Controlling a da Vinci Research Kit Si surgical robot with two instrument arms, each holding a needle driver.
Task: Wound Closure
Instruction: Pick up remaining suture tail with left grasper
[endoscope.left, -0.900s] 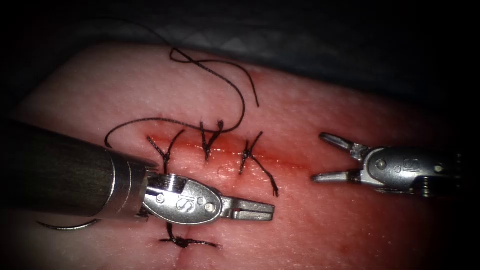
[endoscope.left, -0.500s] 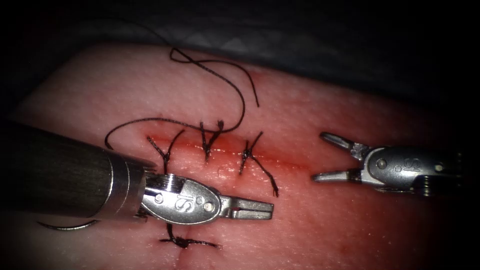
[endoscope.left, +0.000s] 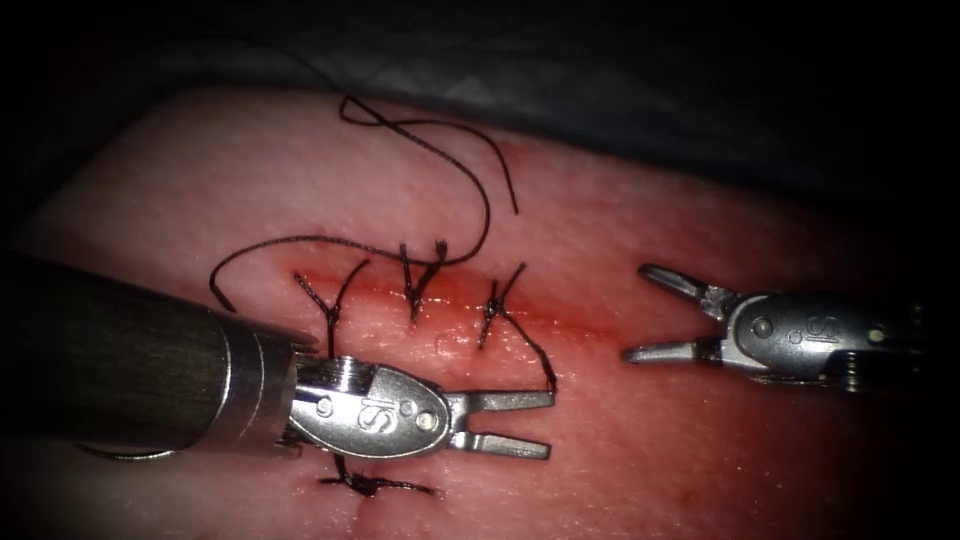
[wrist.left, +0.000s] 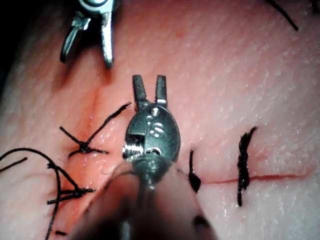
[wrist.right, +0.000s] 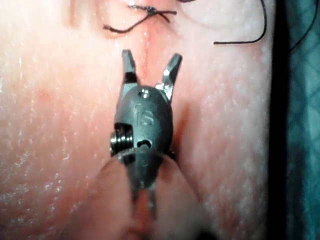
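left tool (endoscope.left: 525, 423): jaws apart, holding nothing; half a second ago they were together. it sits just below the cut, tips pointing toward the right tool.
right tool (endoscope.left: 650, 315): jaws spread wide, empty, at the right end of the cut (endoscope.left: 450, 300), tips facing the left tool.
needle (endoscope.left: 125, 455): lies on the tissue (endoscope.left: 650, 460) behind the left tool, under its shaft; only a short arc shows past the shaft's lower edge. not in the tissue, held by neither tool.
needle axis: curve roughly along the shaft.
nearer arm: left, but its tips point away from the needle.
thread (endoscope.left: 440, 160): loose loops on the tissue beyond the stitches (endoscope.left: 415, 280), away from both tools.
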